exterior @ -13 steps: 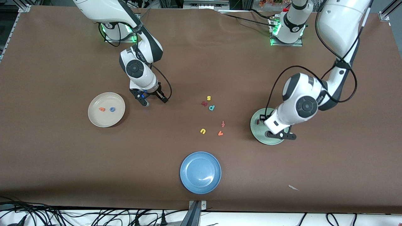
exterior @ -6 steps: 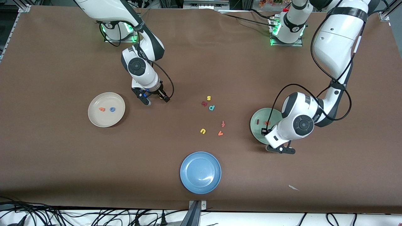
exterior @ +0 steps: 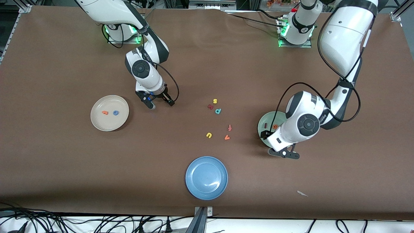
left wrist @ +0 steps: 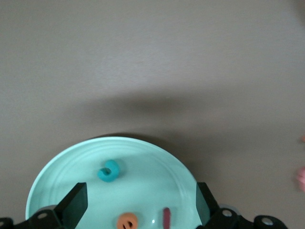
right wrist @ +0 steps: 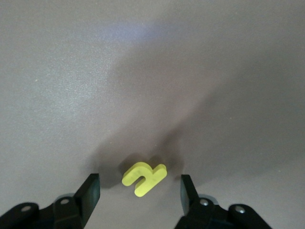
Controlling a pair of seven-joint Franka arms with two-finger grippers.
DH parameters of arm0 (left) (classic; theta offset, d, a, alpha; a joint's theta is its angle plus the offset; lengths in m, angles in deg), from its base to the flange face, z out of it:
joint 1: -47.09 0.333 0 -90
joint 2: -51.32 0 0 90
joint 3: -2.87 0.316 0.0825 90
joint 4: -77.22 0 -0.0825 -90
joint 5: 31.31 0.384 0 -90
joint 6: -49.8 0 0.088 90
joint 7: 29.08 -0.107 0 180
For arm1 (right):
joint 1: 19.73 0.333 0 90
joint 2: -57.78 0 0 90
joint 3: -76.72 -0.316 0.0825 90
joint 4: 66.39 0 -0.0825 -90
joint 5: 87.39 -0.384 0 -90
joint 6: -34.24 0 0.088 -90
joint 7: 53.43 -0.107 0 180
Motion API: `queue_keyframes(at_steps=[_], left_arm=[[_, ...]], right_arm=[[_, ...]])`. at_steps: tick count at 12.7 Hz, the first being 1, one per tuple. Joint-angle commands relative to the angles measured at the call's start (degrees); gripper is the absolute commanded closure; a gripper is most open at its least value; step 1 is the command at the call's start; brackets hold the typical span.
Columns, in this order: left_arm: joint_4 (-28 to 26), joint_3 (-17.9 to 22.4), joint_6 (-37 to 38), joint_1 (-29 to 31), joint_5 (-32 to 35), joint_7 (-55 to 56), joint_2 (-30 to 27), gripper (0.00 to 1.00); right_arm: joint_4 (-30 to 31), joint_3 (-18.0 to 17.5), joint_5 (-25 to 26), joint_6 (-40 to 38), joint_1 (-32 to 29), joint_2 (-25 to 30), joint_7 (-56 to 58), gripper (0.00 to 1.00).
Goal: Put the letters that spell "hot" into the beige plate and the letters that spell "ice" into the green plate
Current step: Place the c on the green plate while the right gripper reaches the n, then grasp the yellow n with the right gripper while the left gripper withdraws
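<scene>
Our left gripper [left wrist: 138, 210] has its fingers [left wrist: 74, 207] spread wide with nothing between them, and it hangs over the green plate [exterior: 263, 120], at the plate's rim nearest the front camera. That plate sits toward the left arm's end of the tabletop. In it we see the teal c [left wrist: 109, 171], the orange e [left wrist: 127, 221] and the dark red i [left wrist: 166, 218], all lying flat and apart from one another.

Our right gripper [right wrist: 138, 193] also has its fingers [right wrist: 88, 193] apart, holding nothing. Between them, lying flat on the bare tabletop [exterior: 207, 64] and touching neither finger, is the yellow h [right wrist: 144, 177]. In the front view the right gripper [exterior: 159, 102] sits well clear of the beige plate [exterior: 98, 121], on the side toward the table's middle.

The beige plate lies toward the right arm's end of the tabletop and holds the orange t [exterior: 104, 112] and the blue o [exterior: 115, 112], side by side and apart.

Near the middle of the tabletop lie loose letters: a yellow s [exterior: 214, 101], a dark red letter [exterior: 210, 106], a teal p [exterior: 218, 111], a red f [exterior: 230, 127], a yellow u [exterior: 209, 135] and an orange v [exterior: 227, 137]. A blue plate [exterior: 194, 187] sits near the table edge closest to the front camera.
</scene>
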State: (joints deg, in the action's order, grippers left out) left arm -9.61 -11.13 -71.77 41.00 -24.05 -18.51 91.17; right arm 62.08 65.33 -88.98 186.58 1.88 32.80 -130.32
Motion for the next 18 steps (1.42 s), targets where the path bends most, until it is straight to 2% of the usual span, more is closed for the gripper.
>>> queue_keyframes(at_steps=[1, 3, 5, 9, 11, 12, 14, 16, 18], left_arm=[[-0.71, -0.24, 9.37, -0.07, 1.71, -0.29, -8.18, 0.00], [-0.71, -0.32, 15.55, -0.50, 1.80, -0.38, -13.81, 0.00], [-0.71, -0.85, 20.38, -1.29, 1.80, -0.30, -18.29, 0.00], [-0.80, -0.68, 24.97, -0.77, 0.57, -1.00, -26.82, 0.00], [-2.55, -0.24, 27.07, -0.33, -2.32, -1.00, -31.30, 0.00], [-3.51, 0.81, 28.13, -0.24, -2.59, -1.17, -33.59, 0.00], [-5.10, 1.87, 31.54, -0.15, -2.86, -5.71, -37.72, 0.00], [-5.63, 3.88, 35.43, 0.73, -5.57, -10.21, -40.63, 0.00], [-9.83, 6.61, 35.17, 0.73, -8.12, -14.42, -44.05, 0.00]], right_arm=[[0.81, 0.14, 1.41, 1.20, 0.19, 0.28, -1.07, 0.29], [0.81, 0.14, 1.41, 1.20, 0.19, 0.11, -0.89, 0.37], [0.81, 0.58, 1.50, 1.20, 0.19, 0.11, -0.81, 0.38], [0.81, 0.67, 2.38, 1.20, 0.19, -0.16, -0.81, 0.48], [0.73, 0.76, 2.47, 1.20, 0.19, -0.16, -0.81, 0.58], [0.73, 0.76, 2.47, 1.12, 0.19, -0.16, -0.72, 0.66], [0.73, 0.76, 2.47, 0.94, 0.19, -0.16, -0.72, 0.73], [0.55, 0.76, 2.47, 0.77, 0.19, -0.16, -0.63, 0.74], [0.11, 0.76, 2.47, 0.42, 0.10, -0.16, -0.02, 0.74]])
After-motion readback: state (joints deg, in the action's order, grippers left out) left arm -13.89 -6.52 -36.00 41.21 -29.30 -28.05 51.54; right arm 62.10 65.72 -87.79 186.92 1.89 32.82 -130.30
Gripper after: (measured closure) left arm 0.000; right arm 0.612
